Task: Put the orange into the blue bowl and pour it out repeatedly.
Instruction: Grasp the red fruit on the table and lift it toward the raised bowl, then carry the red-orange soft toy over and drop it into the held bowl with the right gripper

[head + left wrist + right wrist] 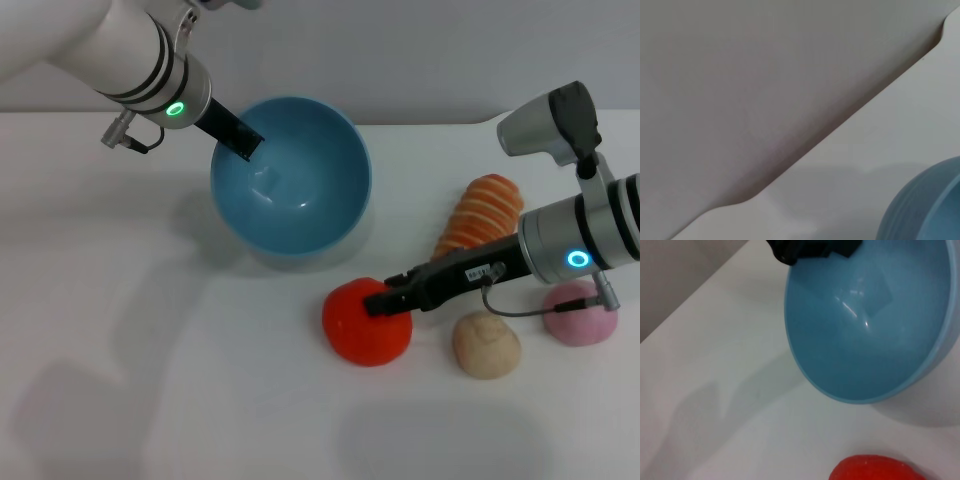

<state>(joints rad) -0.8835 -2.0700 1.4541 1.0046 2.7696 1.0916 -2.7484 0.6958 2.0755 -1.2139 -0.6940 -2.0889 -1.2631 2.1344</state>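
Note:
The blue bowl [300, 195] is tipped up on its side at the back of the table, its opening facing forward and empty. My left gripper [244, 140] is shut on its far left rim, with one black finger inside the wall; the same fingers [812, 247] show in the right wrist view, pinching the bowl's [865, 330] edge. The left wrist view catches only the bowl's outer wall [925, 210]. The orange [360, 330] rests on the table in front of the bowl and to its right. My right gripper [385, 300] is closing on the orange's top right side. The orange [875, 469] peeks in below the bowl.
An orange-and-cream striped oblong [482, 212] lies right of the bowl, behind my right arm. A beige ball [487, 345] and a pink ball [580, 318] sit right of the orange. The white table's back edge [805, 150] meets a grey wall.

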